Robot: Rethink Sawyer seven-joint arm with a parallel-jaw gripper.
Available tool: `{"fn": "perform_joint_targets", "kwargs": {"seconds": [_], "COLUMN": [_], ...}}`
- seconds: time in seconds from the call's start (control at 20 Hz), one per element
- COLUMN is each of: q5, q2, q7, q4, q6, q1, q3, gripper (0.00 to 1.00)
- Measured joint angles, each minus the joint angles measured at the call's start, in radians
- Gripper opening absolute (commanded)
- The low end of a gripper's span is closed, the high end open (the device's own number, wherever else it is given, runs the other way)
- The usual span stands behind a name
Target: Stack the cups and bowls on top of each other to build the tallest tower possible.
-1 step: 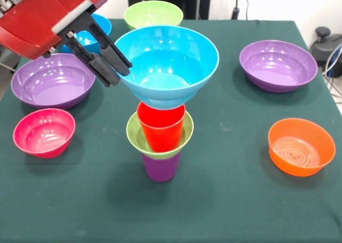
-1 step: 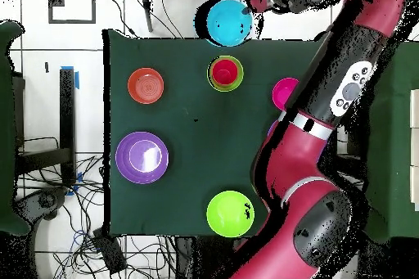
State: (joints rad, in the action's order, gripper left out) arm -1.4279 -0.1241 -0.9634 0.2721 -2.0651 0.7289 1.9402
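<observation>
The tower point(image 1: 160, 139) stands near the middle of the tabletop point(image 1: 224, 200), a little towards the near edge: a purple cup point(image 1: 160, 167) at the bottom, a small lime green bowl point(image 1: 134, 135) on it, and a red cup point(image 1: 160, 126) nested inside. The gripper point(image 1: 109, 61) has its jaws clenched on the rim of a large blue bowl point(image 1: 168, 67), which it holds higher than the red cup and off to its side, out by the near edge of the table. The risk, I think, is tipping. The bowl is much wider than the cup and held by one side only, so if it is released off-centre or tilted, it may slide off or pull the narrow stack over.
</observation>
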Motion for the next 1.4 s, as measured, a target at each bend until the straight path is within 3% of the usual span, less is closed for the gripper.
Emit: {"fn": "perform_joint_targets", "kwargs": {"seconds": [1.4], "q5": [-0.003], "q2": [0.056], "q7": [0.0], "q4": [0.0], "q6": [0.0], "q1": [0.009], "q3": [0.001], "gripper": [0.0]}}
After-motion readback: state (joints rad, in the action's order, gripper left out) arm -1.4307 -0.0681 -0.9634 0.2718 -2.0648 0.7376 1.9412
